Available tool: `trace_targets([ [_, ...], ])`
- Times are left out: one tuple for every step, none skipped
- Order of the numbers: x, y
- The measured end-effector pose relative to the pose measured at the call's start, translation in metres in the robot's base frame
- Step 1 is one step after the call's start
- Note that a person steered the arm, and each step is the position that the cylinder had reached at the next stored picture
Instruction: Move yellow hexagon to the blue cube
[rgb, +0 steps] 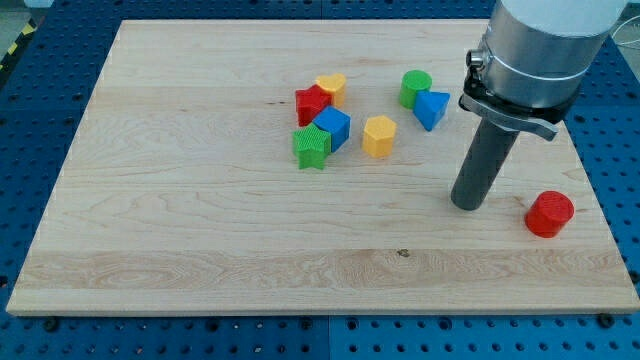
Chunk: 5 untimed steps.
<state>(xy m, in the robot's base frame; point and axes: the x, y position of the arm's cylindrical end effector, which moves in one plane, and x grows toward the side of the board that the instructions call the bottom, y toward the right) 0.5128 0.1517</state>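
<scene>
The yellow hexagon (379, 136) lies on the wooden board, a short way to the view's right of the blue cube (333, 127), with a small gap between them. My tip (466, 204) rests on the board to the lower right of the hexagon, well apart from it. The blue cube touches a green star (312, 147) at its lower left and a red star (312, 103) at its upper left.
A yellow heart-like block (332, 87) sits above the red star. A green cylinder (416, 88) and a blue triangular block (431, 108) lie to the hexagon's upper right. A red cylinder (549, 214) lies right of my tip, near the board's right edge (590, 180).
</scene>
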Motion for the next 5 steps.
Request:
trace_targets([
  [0.004,-0.003],
  [-0.005,-0.045],
  [-0.028,-0.073],
  [-0.064,-0.075],
  [-0.078,-0.068],
])
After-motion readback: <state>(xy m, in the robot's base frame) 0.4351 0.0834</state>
